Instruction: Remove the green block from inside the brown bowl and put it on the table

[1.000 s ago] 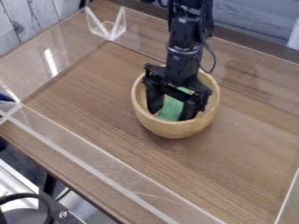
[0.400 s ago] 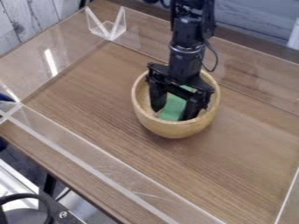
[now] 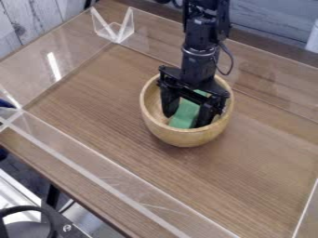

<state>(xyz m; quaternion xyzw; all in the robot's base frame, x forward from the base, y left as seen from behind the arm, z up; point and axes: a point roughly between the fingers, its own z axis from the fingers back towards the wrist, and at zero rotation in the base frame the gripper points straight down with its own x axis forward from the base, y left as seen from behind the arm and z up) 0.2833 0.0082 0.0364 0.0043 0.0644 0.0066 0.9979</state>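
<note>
- One brown bowl (image 3: 187, 123), one green block (image 3: 185, 114), one gripper (image 3: 192, 104).
- Block's long axis runs upper right to lower left, leaning inside the bowl.
- Gripper fingers spread wide, straddling the block.

Block (image 3: 184, 113) in bowl (image 3: 159, 128) — mid-table (image 3: 99, 102)

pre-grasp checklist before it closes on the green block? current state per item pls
1. Gripper open: ok, jaws spread wide.
2. Fingers straddle the green block: ok, one finger each side.
3. Gripper lowered inside the brown bowl: ok, fingertips below the rim.
4. Fingers clear of the bowl wall: cannot tell, the right finger looks close to it.
5. Block lying flat on the bowl floor: cannot tell, partly hidden by the fingers.
6. Bare table beside the bowl for placing: ok.
</note>
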